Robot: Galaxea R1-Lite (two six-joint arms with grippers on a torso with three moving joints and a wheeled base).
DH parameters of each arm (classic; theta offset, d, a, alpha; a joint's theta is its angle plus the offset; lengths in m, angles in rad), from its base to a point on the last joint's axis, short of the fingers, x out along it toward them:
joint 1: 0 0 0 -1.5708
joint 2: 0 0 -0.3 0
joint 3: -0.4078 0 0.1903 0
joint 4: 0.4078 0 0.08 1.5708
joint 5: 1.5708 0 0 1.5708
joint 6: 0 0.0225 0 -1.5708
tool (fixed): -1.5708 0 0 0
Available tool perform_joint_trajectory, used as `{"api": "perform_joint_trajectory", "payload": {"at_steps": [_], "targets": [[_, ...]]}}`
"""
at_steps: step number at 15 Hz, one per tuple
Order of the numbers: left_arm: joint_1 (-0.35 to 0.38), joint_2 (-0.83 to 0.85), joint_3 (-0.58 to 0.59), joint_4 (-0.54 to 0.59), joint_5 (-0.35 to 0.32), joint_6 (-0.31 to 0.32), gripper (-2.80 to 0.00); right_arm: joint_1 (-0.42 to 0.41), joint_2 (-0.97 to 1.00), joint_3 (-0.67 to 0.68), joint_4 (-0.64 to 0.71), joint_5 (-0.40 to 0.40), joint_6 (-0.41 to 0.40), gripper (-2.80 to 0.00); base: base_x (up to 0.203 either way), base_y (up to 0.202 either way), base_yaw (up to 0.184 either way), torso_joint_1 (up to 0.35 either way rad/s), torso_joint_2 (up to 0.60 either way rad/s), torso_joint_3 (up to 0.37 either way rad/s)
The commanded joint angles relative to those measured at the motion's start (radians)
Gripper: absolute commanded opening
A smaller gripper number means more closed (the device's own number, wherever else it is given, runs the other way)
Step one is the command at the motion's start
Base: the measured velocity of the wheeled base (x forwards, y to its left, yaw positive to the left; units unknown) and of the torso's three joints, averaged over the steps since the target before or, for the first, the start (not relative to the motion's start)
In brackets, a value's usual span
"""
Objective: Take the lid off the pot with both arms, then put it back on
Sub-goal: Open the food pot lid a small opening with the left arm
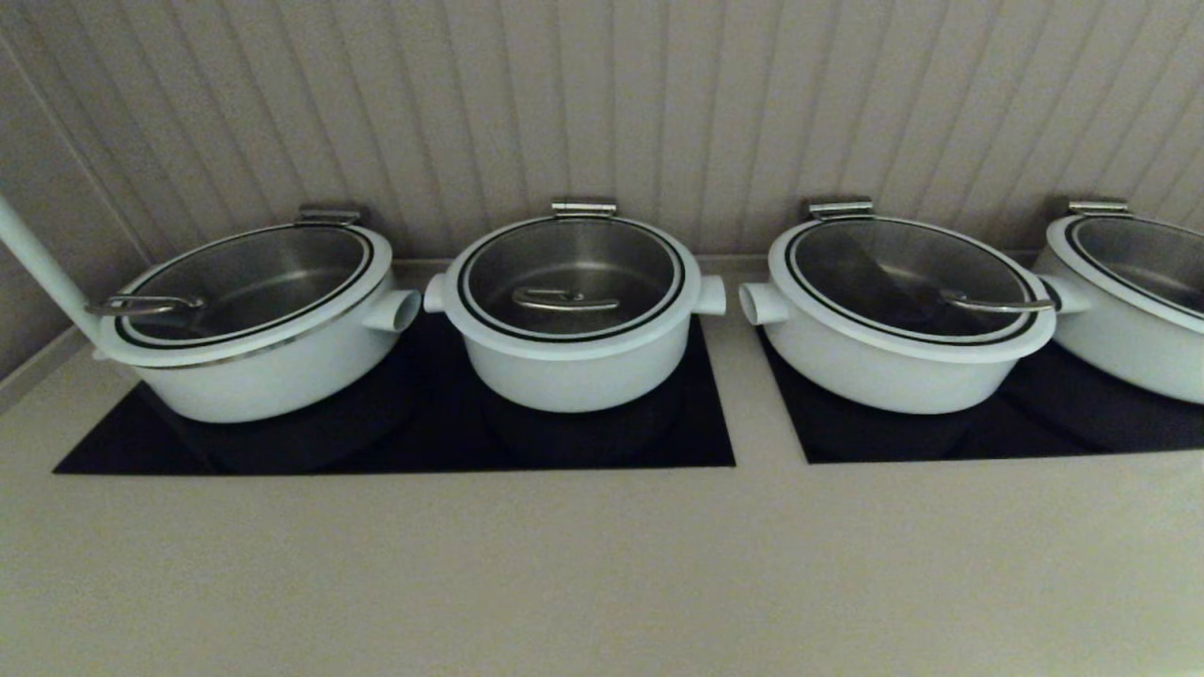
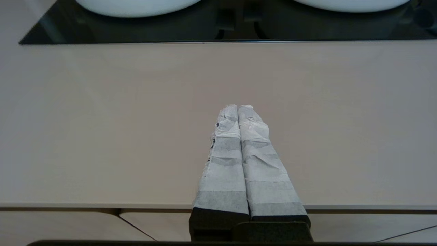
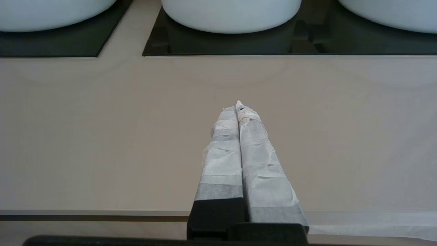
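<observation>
Head view: you have four white pots in a row on two black panels set into the tabletop (image 1: 602, 564). The pot (image 1: 574, 320), narrowest of the row, stands second from your left, on the same panel (image 1: 395, 442) as the wider pot (image 1: 254, 320) beside it. The lid (image 1: 572, 282) sits closed on it, steel bar handle (image 1: 564, 301) across its middle. Neither tool shows here.

Left wrist view: your left tool (image 2: 238, 108), fingers wrapped in pale tape, is clenched on nothing and hangs above bare tabletop near its front edge. Ahead of the tips, well apart, lies the black panel with two pot bases.

Right wrist view: your right tool (image 3: 238, 106) is likewise clenched and empty over bare tabletop. Ahead of it, well apart, stand white pot bases on the black panels.
</observation>
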Motion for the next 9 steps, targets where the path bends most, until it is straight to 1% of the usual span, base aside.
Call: {"api": "perform_joint_trajectory", "payload": {"at_steps": [1, 2, 4, 5, 7, 9], "targets": [[0.0, 0.0, -0.014, -0.036, -0.004, 0.027, -2.8, 0.0, 0.001, 0.0, 0.0, -0.001, -0.001, -2.8, 0.0, 0.0, 0.0, 0.0, 0.0, 0.0], [0.0, 0.0, -0.04, -0.065, -0.021, 0.033, -2.8, 0.0, 0.001, 0.0, 0.0, -0.001, -0.001, -2.8, 0.0, 0.0, 0.0, 0.0, 0.0, 0.0], [0.0, 0.014, -0.133, -0.069, -0.065, 0.035, -2.8, 0.0, 0.001, 0.0, 0.0, -0.001, -0.001, -2.8, 0.0, 0.0, 0.0, 0.0, 0.0, 0.0], [0.0, 0.052, -0.176, -0.069, -0.081, 0.036, -2.8, 0.0, 0.001, 0.0, 0.0, 0.0, -0.001, -2.8, 0.0, 0.0, 0.0, 0.0, 0.0, 0.0], [0.0, 0.18, -0.266, -0.072, -0.109, 0.052, -2.8, 0.0, 0.001, 0.0, 0.0, 0.0, -0.001, -2.8, 0.0, 0.0, 0.0, 0.0, 0.0, 0.0], [-0.001, 0.34, -0.355, -0.076, -0.146, 0.087, -2.8, 0.0, 0.001, 0.0, 0.0, 0.0, -0.001, -2.8, 0.0, 0.0, 0.0, 0.0, 0.0, 0.0]]}}
